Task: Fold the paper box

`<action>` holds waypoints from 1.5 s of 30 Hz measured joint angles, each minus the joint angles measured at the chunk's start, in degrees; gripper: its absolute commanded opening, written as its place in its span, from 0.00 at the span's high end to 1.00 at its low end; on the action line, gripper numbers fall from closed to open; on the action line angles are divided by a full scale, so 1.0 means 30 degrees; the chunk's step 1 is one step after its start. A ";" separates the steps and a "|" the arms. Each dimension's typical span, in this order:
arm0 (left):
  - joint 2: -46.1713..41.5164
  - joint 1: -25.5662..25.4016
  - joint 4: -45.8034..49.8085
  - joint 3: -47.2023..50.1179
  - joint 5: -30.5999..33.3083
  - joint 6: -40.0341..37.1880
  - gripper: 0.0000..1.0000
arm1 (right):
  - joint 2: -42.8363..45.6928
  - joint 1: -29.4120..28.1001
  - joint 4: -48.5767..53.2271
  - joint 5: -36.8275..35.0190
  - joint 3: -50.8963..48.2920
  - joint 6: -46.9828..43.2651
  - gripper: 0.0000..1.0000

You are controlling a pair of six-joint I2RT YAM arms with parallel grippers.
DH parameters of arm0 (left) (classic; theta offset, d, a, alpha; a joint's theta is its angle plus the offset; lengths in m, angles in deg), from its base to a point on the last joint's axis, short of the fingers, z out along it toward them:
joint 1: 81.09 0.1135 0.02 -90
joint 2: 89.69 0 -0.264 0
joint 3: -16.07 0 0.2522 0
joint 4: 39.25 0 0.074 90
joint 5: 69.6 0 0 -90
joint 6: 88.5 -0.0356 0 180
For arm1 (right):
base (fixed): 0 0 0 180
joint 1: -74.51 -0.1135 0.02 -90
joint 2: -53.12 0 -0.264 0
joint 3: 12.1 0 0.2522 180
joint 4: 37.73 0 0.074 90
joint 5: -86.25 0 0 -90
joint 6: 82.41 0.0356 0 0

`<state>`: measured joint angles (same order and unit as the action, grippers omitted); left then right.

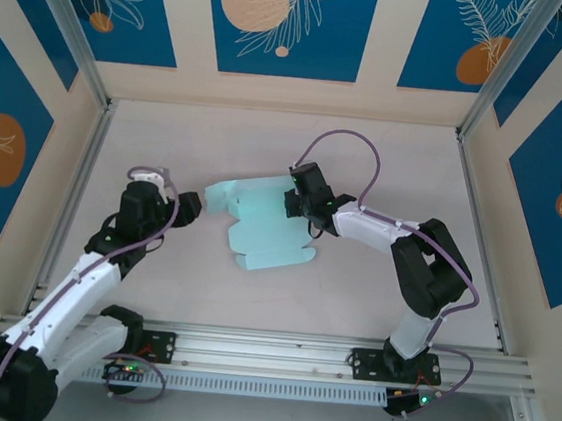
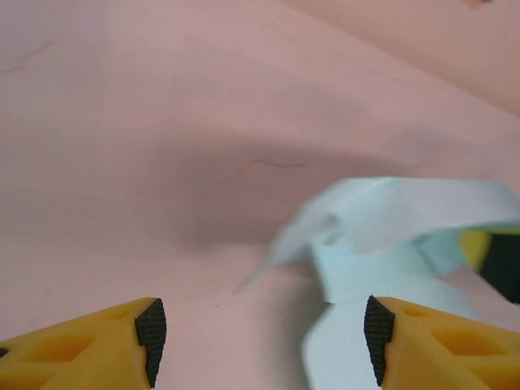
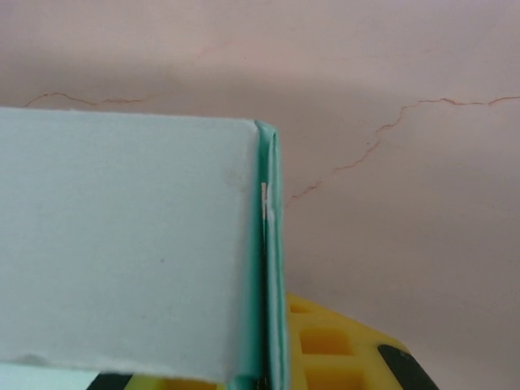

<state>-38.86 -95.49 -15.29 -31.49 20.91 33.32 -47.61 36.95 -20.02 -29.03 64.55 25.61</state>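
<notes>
Right jaws are clamped shut on the paper box (image 1: 259, 226). They pinch its right edge just right of centre in the overhead view. In the right wrist view a creased, doubled-over edge (image 3: 268, 244) runs straight up from the yellow fingers (image 3: 333, 349) at the bottom of the frame.

Left jaws are a good way open with nothing in them. Their black pads (image 2: 151, 331) sit in the bottom corners of the left wrist view, and a raised flap (image 2: 406, 207) shows just ahead at the right. From overhead they're just off the sheet's left end, close to it but not touching as far as I can tell.

The box itself is a pale mint sheet, partly folded, lying mid-worktop (image 1: 268, 139) between the left arm (image 1: 78, 280) and the right arm (image 1: 370, 223).

My guess is the step is folding that left flap over while the right side anchors. To do it well:
- keep the right clamp firm so the sheet can't slide
- bring the left jaws in low and get a finger under the flap's edge, since shoving thin card just buckles it
- bend along the existing crease and close gently
</notes>
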 measured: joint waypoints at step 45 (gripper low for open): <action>1.1242 0.1887 -0.7584 -0.1508 -1.0513 -0.3956 0.38 | -0.0058 0.0044 0.0291 0.0350 0.0146 0.0022 0.92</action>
<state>-5.14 -89.83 -38.05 -36.02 -10.63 21.45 -47.78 37.08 -19.15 -27.98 64.99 25.68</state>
